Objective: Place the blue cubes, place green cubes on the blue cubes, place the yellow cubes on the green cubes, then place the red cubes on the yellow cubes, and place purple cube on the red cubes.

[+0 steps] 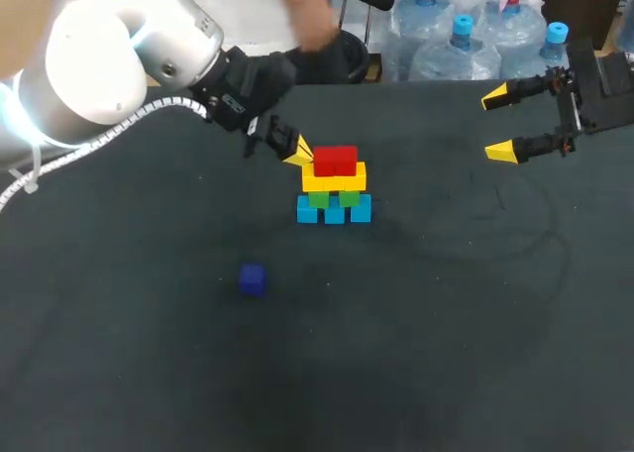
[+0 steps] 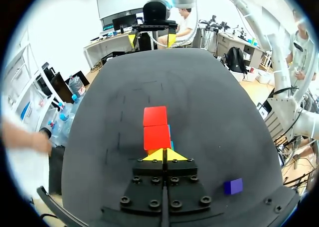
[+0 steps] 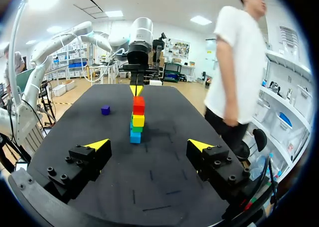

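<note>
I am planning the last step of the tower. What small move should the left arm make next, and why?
Probably draw the left gripper back from the red cubes: it is shut, empty and right beside them, and the purple cube lies loose on the table, not yet on top.

The head camera looks down from above and behind onto the dark matte table (image 1: 446,353). The left wrist camera sits close behind the tower of blue, green, yellow and red cubes (image 2: 156,132), facing across the table. The right wrist camera views the same tower from the opposite side, farther off.
</note>
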Motion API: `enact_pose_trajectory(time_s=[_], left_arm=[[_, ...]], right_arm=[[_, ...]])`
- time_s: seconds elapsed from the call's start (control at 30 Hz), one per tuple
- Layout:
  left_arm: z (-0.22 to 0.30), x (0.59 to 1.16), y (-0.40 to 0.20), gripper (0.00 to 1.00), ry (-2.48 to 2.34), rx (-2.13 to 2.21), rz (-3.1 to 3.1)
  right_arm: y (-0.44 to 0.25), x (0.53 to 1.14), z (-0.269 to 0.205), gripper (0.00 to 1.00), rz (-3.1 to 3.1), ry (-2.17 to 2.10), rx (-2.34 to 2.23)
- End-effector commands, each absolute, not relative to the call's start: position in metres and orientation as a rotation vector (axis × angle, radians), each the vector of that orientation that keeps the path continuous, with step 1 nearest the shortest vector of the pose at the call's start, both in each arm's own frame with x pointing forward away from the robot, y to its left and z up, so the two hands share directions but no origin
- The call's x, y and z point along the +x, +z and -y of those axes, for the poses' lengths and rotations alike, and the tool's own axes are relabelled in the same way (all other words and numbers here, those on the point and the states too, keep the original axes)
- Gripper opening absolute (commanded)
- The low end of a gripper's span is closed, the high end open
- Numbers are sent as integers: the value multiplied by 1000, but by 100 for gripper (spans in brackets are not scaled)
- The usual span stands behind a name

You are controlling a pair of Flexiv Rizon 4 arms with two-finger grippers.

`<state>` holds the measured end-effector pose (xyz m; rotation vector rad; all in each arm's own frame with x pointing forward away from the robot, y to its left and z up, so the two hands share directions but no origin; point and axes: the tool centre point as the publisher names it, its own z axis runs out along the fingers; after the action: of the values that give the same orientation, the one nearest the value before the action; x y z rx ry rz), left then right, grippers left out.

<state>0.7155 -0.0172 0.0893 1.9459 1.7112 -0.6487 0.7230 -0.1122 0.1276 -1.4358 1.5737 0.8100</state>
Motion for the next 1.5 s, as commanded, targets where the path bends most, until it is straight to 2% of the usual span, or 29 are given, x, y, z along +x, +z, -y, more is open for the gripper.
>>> enact_pose_trajectory(time_s=[0.03, 0.8, 0.87, 0.9, 0.97, 1.03, 1.1, 1.5], left_arm=[[19, 718, 90, 0, -649, 1952, -1715], [-14, 701, 111, 0, -607, 1877, -1718], [-22, 695, 114, 22, -603, 1866, -1712], [-26, 691, 115, 38, -601, 1867, -1705], [-35, 682, 119, 53, -600, 1880, -1670], [-42, 673, 121, 79, -597, 1887, -1655], [-49, 663, 122, 98, -597, 1901, -1637], [-66, 614, 111, 100, -585, 1924, -1643]], right_arm=[[127, 723, 112, 100, -1572, 810, -1435], [127, 723, 112, 100, -1572, 810, -1435], [127, 723, 112, 100, -1572, 810, -1435], [127, 723, 112, 100, -1572, 810, -1435], [127, 723, 112, 100, -1572, 810, -1435], [127, 723, 112, 100, -1572, 810, -1435], [127, 723, 112, 100, -1572, 810, -1435], [127, 723, 112, 100, -1572, 810, -1435]])
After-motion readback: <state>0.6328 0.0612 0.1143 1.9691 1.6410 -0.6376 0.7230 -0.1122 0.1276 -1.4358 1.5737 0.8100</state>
